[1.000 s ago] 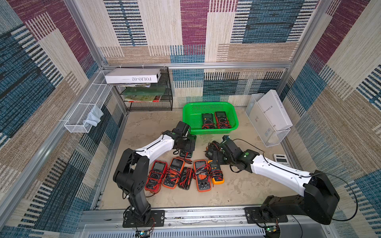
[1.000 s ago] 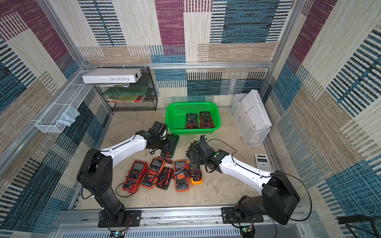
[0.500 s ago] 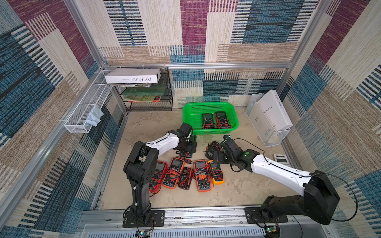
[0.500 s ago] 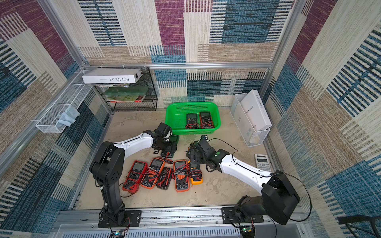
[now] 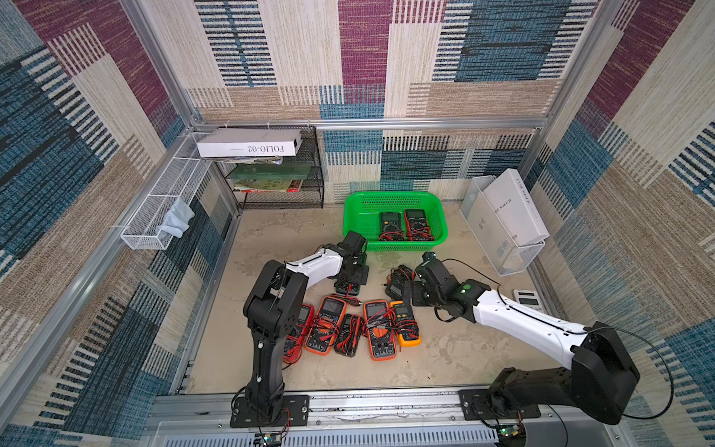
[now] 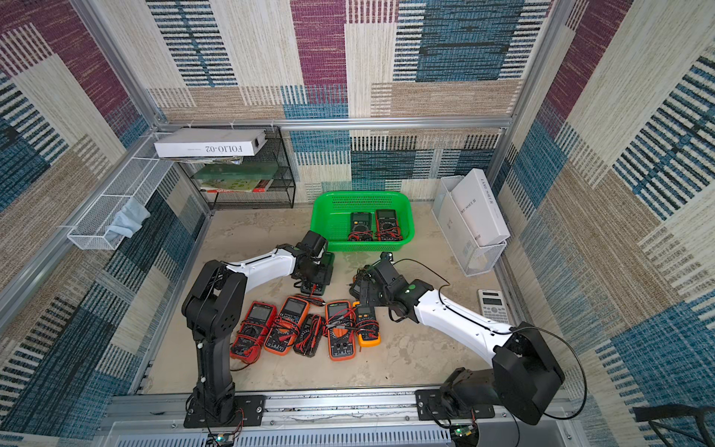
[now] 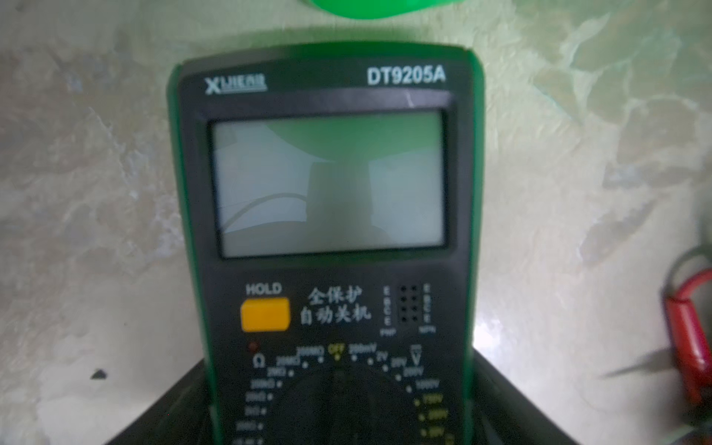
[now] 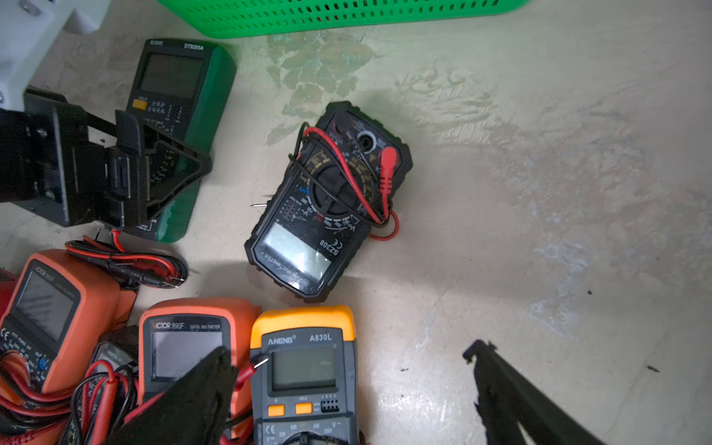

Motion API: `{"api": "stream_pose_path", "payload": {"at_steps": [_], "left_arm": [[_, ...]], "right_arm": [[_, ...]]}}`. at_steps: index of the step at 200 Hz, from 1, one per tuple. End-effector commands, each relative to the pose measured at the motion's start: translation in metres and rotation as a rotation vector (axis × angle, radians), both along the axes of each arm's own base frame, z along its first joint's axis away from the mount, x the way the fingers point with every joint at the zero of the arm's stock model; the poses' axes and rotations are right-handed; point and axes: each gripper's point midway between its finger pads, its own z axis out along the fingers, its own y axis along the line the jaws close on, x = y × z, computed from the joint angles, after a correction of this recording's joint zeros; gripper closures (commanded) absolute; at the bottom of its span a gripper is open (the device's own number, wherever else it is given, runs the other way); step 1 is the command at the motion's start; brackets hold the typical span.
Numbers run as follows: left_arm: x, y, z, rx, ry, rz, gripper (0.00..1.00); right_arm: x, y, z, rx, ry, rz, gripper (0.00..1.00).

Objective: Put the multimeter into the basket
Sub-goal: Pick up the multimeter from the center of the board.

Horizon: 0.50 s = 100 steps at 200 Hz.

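1. Starting nearest my bases, the row of orange meters (image 5: 377,329) lies flat at 6 o'clock of my left gripper (image 7: 341,360), with leads tangled over it
2. My right gripper (image 8: 352,348) hangs at 3 o'clock of the left one, fingers spread wide with nothing between them, and the black multimeter (image 8: 327,200) lies just beyond it
3. What changed: my left gripper came down over the green multimeter (image 7: 331,185), and its jaws, wide a second ago, are drawing in on both long sides
4. The meter still lies flat on the table, so I judge the grasp still closing and the lift not yet begun
5. Farthest, at 1 o'clock, the basket (image 5: 360,220) holds two meters (image 5: 404,226) toward its right, leaving its left half bare for this one
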Motion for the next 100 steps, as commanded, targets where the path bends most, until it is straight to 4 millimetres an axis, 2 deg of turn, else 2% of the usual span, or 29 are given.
{"api": "stream_pose_path", "payload": {"at_steps": [1, 21, 67, 92, 100], "left_arm": [[-0.023, -0.002, -0.022, -0.025, 0.116, -0.008, 0.22], [-0.025, -0.003, -0.02, -0.037, 0.118, -0.011, 0.37], [-0.029, -0.005, -0.01, -0.062, 0.121, -0.003, 0.85], [-0.029, -0.006, -0.002, -0.076, 0.115, 0.0, 1.0], [-0.029, -0.007, 0.001, -0.081, 0.112, 0.004, 1.0]], "right_arm": [[0.001, -0.005, 0.002, -0.008, -0.008, -0.013, 0.0], [0.002, -0.006, 0.002, -0.007, -0.009, -0.016, 0.01], [0.003, -0.008, 0.002, -0.005, -0.007, -0.022, 0.0], [0.004, -0.009, 0.002, -0.005, -0.008, -0.025, 0.0], [0.004, -0.009, 0.002, -0.005, -0.007, -0.027, 0.0]]}}
